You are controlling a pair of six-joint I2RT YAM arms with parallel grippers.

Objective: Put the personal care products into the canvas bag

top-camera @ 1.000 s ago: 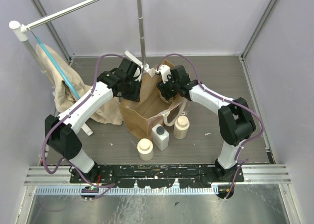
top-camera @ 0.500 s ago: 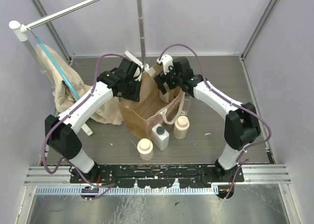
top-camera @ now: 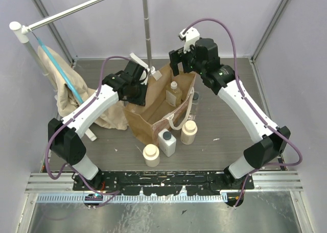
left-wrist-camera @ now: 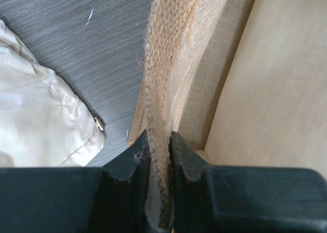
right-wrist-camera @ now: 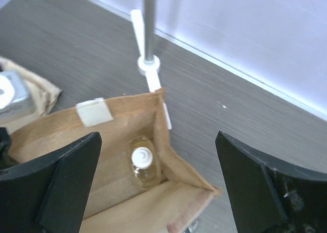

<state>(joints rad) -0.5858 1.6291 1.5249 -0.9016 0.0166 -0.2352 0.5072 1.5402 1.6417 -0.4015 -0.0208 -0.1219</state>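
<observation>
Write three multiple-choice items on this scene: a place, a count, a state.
1. Where is the slim clear bottle? A inside the canvas bag; B in front of it; C on the pole.
2. How many bottles stand on the table in front of the bag? A one; B three; C five.
3. The left end effector is: A wide open; B shut on the bag's rim; C shut on a bottle.
Key: A, it shows between the bag's walls; B, a cream bottle, a white square bottle and another cream bottle; B, its fingers pinch the fabric.

Left gripper [left-wrist-camera: 160, 146] clamped; right gripper [right-wrist-camera: 157, 151] wide open.
</observation>
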